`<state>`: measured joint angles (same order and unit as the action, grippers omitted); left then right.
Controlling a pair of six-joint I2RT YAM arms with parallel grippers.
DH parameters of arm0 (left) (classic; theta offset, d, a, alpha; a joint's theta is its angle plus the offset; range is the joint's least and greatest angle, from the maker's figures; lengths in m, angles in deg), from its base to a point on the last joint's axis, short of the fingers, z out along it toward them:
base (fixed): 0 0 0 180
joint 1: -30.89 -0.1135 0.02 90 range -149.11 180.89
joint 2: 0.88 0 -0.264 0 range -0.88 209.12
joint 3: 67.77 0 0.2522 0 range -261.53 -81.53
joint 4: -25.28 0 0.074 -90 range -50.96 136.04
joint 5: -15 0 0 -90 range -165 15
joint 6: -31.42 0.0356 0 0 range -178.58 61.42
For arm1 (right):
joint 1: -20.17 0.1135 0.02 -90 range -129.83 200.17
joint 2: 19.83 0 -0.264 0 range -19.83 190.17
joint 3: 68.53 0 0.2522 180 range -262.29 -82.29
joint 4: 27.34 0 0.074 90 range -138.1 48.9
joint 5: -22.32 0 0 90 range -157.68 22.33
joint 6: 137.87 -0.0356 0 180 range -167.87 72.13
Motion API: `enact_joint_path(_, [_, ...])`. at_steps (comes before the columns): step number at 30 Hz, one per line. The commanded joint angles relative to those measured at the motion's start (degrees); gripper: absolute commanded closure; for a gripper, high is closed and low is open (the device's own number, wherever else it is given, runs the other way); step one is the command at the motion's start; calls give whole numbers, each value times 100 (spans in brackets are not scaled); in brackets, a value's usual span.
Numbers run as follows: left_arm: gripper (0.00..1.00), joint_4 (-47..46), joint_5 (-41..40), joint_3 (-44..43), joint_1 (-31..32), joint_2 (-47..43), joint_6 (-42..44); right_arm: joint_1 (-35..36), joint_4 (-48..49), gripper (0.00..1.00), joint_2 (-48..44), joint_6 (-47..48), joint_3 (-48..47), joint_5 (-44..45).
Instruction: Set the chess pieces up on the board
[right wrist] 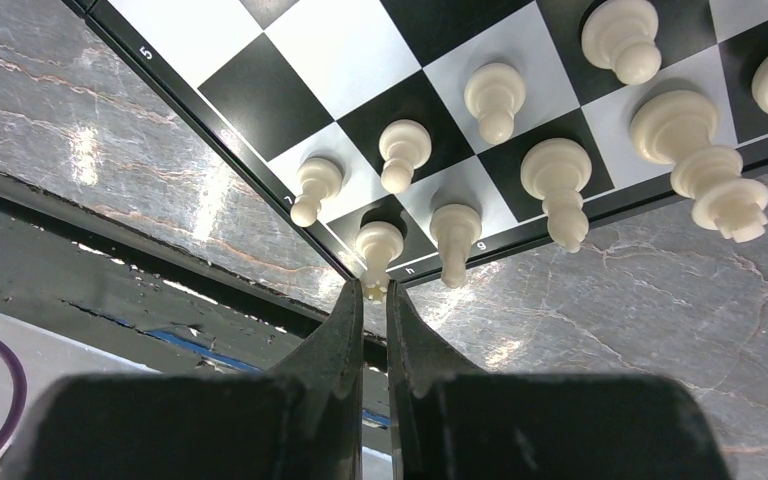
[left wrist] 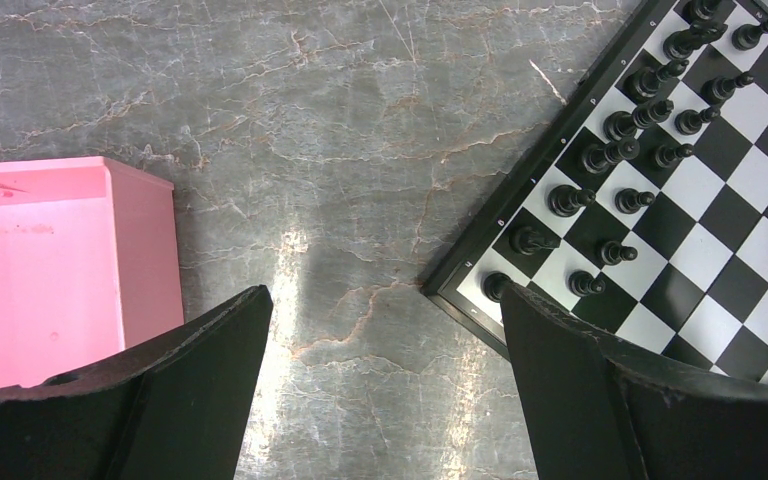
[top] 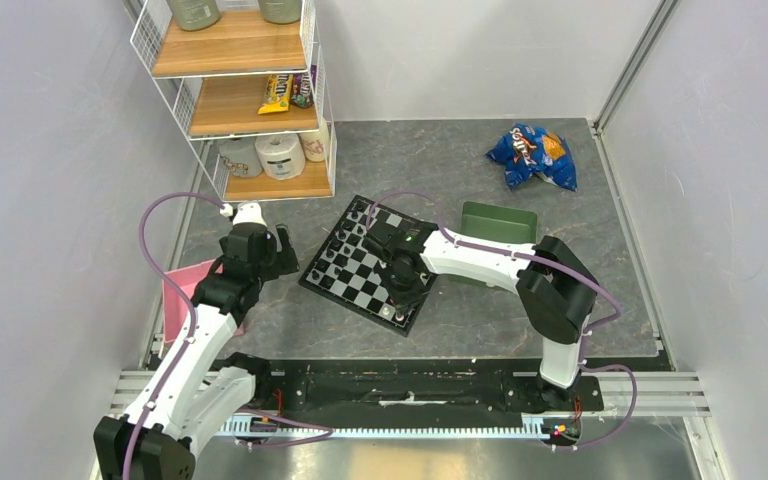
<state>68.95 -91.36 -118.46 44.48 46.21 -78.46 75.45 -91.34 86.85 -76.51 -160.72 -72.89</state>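
Grey marble-look desk (top: 480, 320) carries everything. Wire shelf rack (top: 235, 100) with wooden shelves stands beyond the board's far-left side, well apart from it. Board (top: 353, 277), black-and-white chequered with a black border, lies flat mid-desk, turned like a diamond to the arms. Pink bin (top: 182, 290) sits well left of the board, at the desk edge. Green tray (top: 500, 222) is just beside the board's far-right side, partly behind the right arm; can't tell if they touch. Blue chip bag (top: 532, 155) lies beyond the board to the right, well apart. Toilet rolls (top: 280, 155) are on the rack's lowest shelf.

Left tool (left wrist: 385, 300) hangs over bare desk between the pink bin and the board's left corner, jaws spread wide, nothing in them. Right tool (right wrist: 375, 292) is over the board's near-right edge, jaws almost together, pinching the head of the corner white piece (right wrist: 378, 245). That piece stands upright on the board's corner square.

Black pieces (left wrist: 620, 125) stand upright in two rows along the board's far-left side. White pieces (right wrist: 555, 180) stand in two rows along the opposite, near-right side. The inner row there is small round-headed pawns. The edge row has taller pieces lined up next to the corner white piece. Piece types in the edge row are hard to tell from this angle.
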Motion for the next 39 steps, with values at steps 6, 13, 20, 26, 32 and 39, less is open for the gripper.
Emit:
enact_joint_path(6, [8,-144,-8,-115,-14,-86,-112,17,49,71,51,80,-109,51])
enact_joint_path(13, [8,-143,-16,-115,-14,-95,-110,23,2,57,-4,105,-285,74])
enact_joint_path(20, [8,-151,-26,-121,-14,-88,-110,1,-189,53,-630,118,-445,472])
enact_joint_path(26, [8,-152,0,-130,-18,-57,-110,-479,52,35,-1870,-553,220,2119])
enact_joint_path(32, [8,-152,28,-135,-14,-38,-110,-1574,179,32,-2307,-959,892,1961])
enact_joint_path(39, [8,-150,6,-133,-14,-43,-116,-1930,535,33,-2181,-849,1137,1324])
